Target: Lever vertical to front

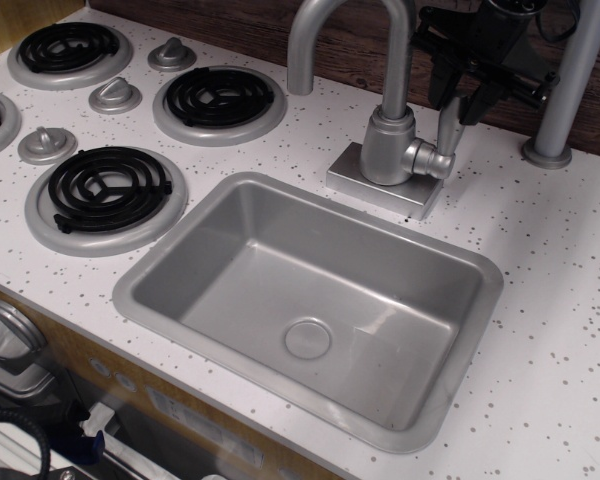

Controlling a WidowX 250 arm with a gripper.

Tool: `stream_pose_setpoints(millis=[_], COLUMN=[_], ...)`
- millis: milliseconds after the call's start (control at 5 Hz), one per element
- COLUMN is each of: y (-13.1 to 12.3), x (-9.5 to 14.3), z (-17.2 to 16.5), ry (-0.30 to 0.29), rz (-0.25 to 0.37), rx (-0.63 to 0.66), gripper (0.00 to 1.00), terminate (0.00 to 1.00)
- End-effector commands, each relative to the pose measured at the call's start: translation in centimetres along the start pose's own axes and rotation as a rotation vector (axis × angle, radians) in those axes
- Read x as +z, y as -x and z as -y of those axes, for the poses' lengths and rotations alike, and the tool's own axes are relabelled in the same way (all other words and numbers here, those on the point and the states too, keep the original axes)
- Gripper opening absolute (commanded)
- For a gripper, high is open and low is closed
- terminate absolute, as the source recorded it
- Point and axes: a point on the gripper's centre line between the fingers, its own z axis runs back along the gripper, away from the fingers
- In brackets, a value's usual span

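The lever (448, 130) is a slim silver handle standing upright on the round hub (436, 161) at the right side of the faucet body (388, 148). My black gripper (458, 100) comes down from the upper right and sits over the lever's top end. One finger (442, 85) is on its left side, the other finger (478, 102) on its right. The jaws stand narrow and look closed on the lever's tip, which shows between them.
The tall curved spout (320, 25) rises left of the gripper. A thick grey pole (570, 80) stands close on its right. The sink basin (310, 300) lies in front of the faucet. Black burners (108, 185) and silver knobs (48, 143) are on the left.
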Motion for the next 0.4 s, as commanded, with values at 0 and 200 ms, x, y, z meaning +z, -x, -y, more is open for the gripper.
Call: stream_pose_setpoints(millis=[0, 200], y=[-1.0, 0.7], x=[1.5, 2.8], z=[-1.2, -1.0], ry=[0.016, -0.014], rz=[0.0, -0.051], rx=[0.028, 0.057], gripper=[0.0, 0.0], terminate=[0.0, 0.0])
